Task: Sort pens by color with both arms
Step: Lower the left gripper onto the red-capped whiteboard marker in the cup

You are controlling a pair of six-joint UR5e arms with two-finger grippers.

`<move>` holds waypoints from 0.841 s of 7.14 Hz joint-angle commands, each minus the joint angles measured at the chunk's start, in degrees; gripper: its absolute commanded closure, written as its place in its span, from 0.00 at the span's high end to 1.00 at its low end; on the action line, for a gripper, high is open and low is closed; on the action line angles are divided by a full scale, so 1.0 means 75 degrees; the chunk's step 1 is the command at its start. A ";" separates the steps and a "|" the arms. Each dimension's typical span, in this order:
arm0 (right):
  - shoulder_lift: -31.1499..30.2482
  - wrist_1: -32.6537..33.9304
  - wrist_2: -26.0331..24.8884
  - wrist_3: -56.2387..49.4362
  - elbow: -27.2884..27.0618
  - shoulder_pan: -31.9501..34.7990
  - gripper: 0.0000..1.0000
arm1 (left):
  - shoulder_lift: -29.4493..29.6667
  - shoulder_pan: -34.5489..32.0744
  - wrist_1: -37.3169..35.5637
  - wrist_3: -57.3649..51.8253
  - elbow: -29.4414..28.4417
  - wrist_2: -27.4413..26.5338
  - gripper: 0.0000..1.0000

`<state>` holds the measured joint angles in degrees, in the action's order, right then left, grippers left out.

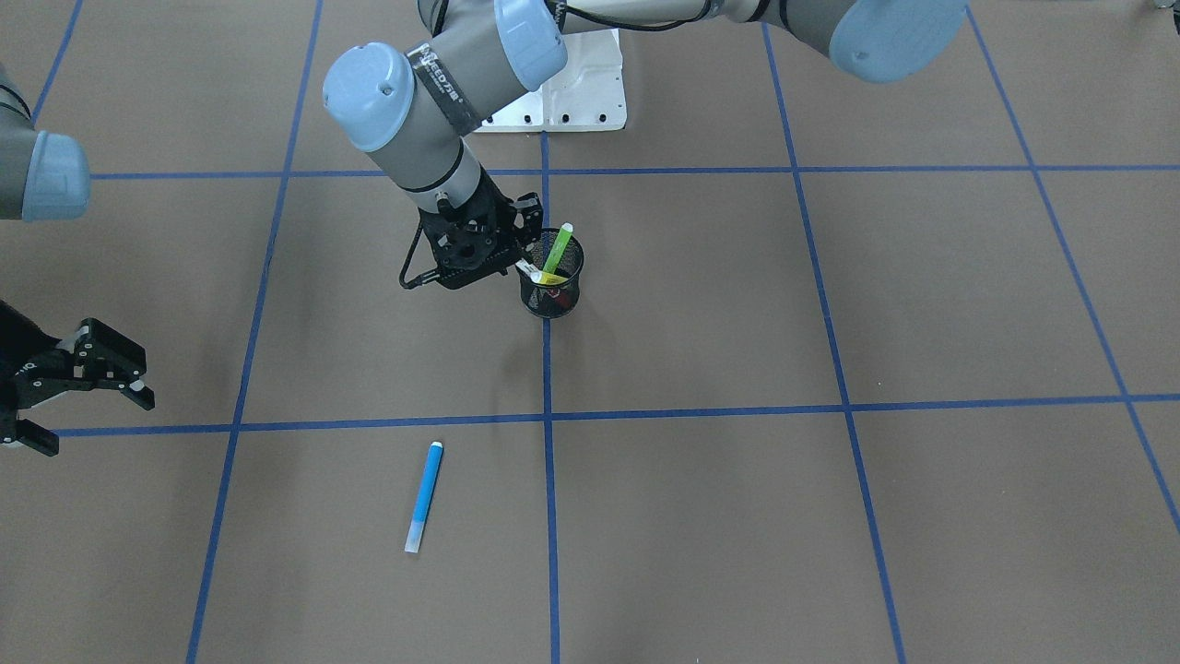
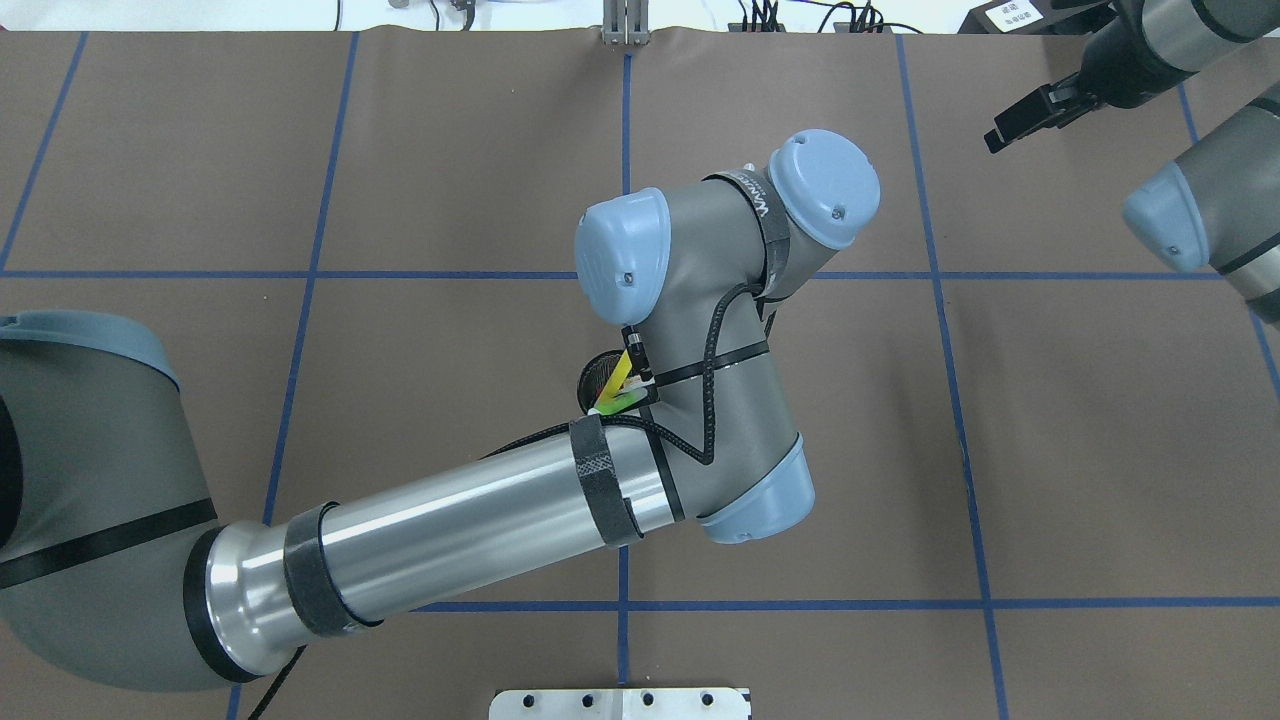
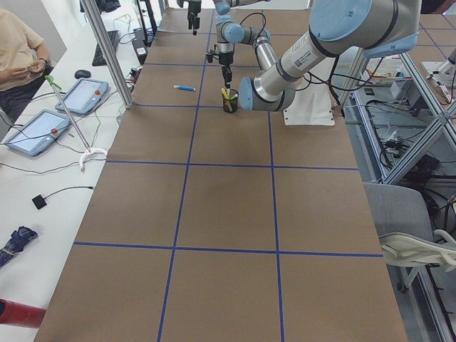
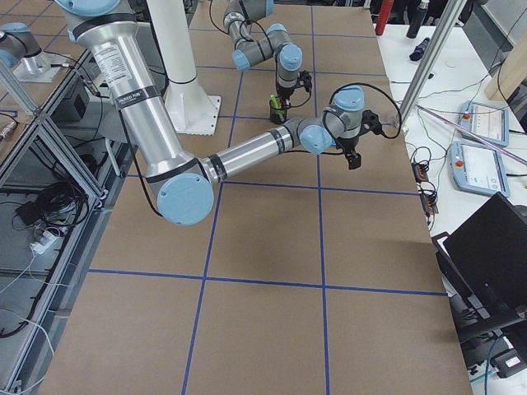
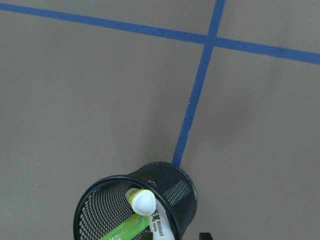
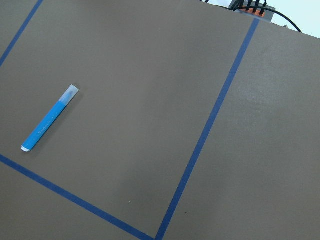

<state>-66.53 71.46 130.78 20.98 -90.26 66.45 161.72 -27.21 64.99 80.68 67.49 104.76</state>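
Note:
A black mesh cup (image 1: 551, 297) stands near the table's middle. It holds a green pen (image 1: 559, 247), a yellow pen (image 1: 552, 278) and a white-bodied pen (image 5: 159, 226), all leaning on its rim. My left gripper (image 1: 527, 240) is at the cup's rim on the robot's right side, and its jaws look apart with nothing held. In the overhead view the left arm hides it. A blue pen (image 1: 424, 496) lies flat on the table, also in the right wrist view (image 6: 50, 119). My right gripper (image 1: 92, 421) is open and empty, well off to the side of the blue pen.
Blue tape lines (image 1: 548, 415) divide the brown table into squares. The white pedestal base (image 1: 576, 92) stands behind the cup. In the exterior left view a side desk with tablets (image 3: 89, 95) and a seated person (image 3: 18, 53) runs along the table's left edge.

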 commanded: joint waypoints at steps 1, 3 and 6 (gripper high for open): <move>0.0000 0.0000 0.0000 0.0016 -0.0012 0.0000 0.99 | -0.0001 -0.0005 -0.0099 0.0000 0.0013 0.0001 0.39; 0.0000 0.0000 0.0000 0.0039 -0.0012 0.0000 0.99 | 0.0011 -0.0005 -0.0239 0.0000 0.0047 0.0001 0.19; 0.0000 0.0000 0.0000 0.0051 -0.0024 0.0000 0.99 | 0.0011 -0.0005 -0.1021 -0.0012 0.0864 0.0001 0.07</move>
<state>-66.53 71.46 130.78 21.32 -90.42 66.45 161.81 -27.25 60.41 80.66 70.83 104.76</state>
